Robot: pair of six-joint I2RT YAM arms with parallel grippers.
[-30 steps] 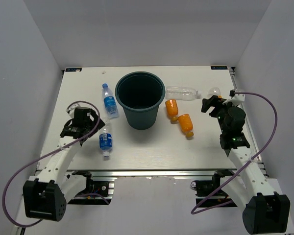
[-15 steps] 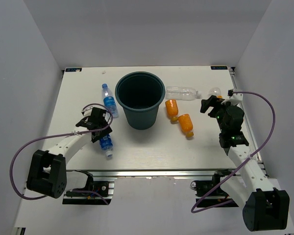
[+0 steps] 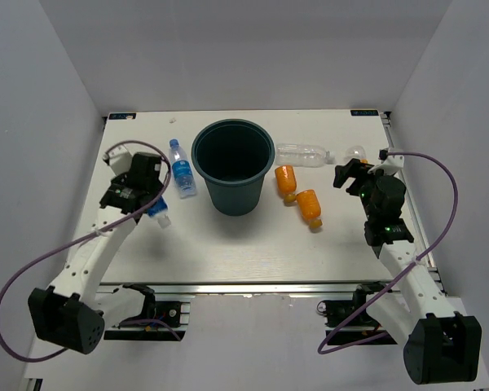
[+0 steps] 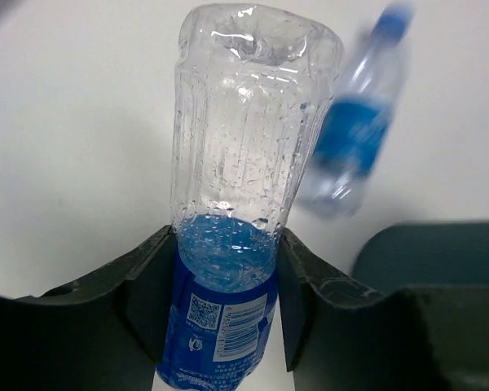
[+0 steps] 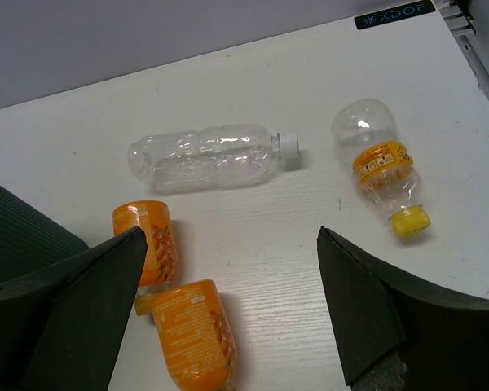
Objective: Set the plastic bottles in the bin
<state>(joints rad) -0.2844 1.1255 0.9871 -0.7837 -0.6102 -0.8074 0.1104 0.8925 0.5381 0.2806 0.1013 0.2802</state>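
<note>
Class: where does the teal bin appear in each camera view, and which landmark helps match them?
Top external: the bin stands just above picture centre, seen from above.
Left wrist: a slice of it at lower right, beside the held bottle.
Right wrist: its ribbed wall at the left edge.
Landmark: the lying blue-label bottle links top and left wrist; the nearest orange bottle links top and right wrist.

bin (image 3: 235, 204): round, dark teal, upright, mouth open, mid-table. first blue-label bottle (image 4: 236, 204): clamped at its label in the left gripper (image 4: 225, 297). second blue-label bottle (image 3: 180, 169): lying just left of the bin. far orange bottle (image 3: 286, 182), near orange bottle (image 3: 310, 207), clear unlabelled bottle (image 3: 306, 155): lying right of the bin.
</note>
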